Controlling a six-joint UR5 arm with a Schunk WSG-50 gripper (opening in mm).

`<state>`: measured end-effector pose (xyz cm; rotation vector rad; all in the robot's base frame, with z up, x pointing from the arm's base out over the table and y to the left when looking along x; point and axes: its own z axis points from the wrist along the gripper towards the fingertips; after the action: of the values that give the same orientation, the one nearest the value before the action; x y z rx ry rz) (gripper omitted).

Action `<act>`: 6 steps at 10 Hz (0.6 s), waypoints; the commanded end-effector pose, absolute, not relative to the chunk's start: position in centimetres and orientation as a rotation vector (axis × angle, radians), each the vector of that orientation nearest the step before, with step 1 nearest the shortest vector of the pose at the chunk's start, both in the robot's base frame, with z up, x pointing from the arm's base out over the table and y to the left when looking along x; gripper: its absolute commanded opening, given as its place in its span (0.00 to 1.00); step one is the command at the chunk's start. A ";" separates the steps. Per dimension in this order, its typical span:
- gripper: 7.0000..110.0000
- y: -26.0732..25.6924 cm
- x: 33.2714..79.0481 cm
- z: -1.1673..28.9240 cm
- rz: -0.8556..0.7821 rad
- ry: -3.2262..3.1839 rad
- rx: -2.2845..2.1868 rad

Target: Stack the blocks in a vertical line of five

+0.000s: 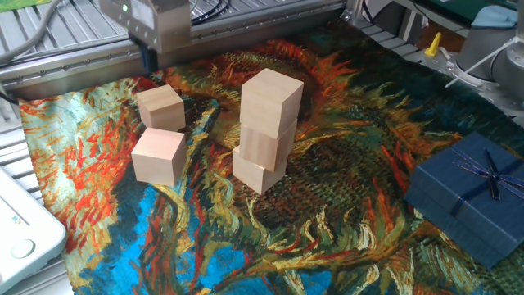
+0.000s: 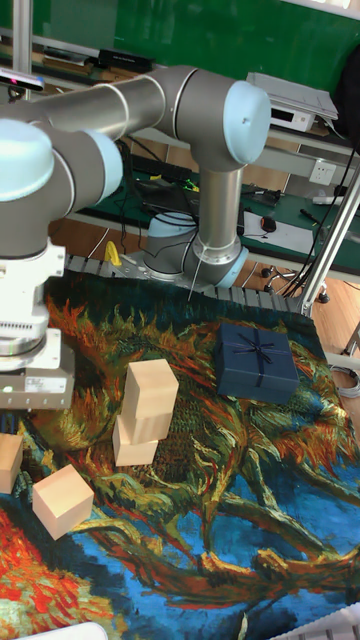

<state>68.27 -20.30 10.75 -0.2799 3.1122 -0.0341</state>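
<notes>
Three pale wooden blocks stand stacked mid-cloth: top block [image 1: 272, 94] [image 2: 150, 388], middle block [image 1: 267, 138], bottom block [image 1: 254, 172], each slightly twisted against the others. Two loose blocks lie to the left, a far block [image 1: 161, 106] [image 2: 7, 461] and a near block [image 1: 158, 156] [image 2: 62, 498]. My gripper [image 1: 151, 61] hangs just above and behind the far loose block, touching nothing. Only one dark finger shows below its grey body [image 2: 38, 380], so the gap between the fingers is hidden.
A dark blue ribboned gift box [image 1: 471, 197] [image 2: 257, 362] sits on the right of the painted cloth [image 1: 327, 238]. A metal rail [image 1: 98, 70] runs along the far edge. A white device [image 1: 20, 229] lies off the cloth's near left corner.
</notes>
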 end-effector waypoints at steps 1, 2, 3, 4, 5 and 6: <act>0.15 -19.4 68.8 10.1 0.077 3.052 -0.290; 0.15 -18.8 68.7 9.9 0.112 3.060 -0.300; 0.15 -18.4 69.5 9.7 0.116 3.044 -0.333; 0.36 -18.4 70.3 9.7 0.082 3.017 -0.455; 0.36 -17.8 71.4 9.6 0.079 2.967 -0.589; 0.36 -17.2 71.9 9.7 0.091 2.937 -0.671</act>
<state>70.28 -18.45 9.67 -0.4850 3.0182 0.0651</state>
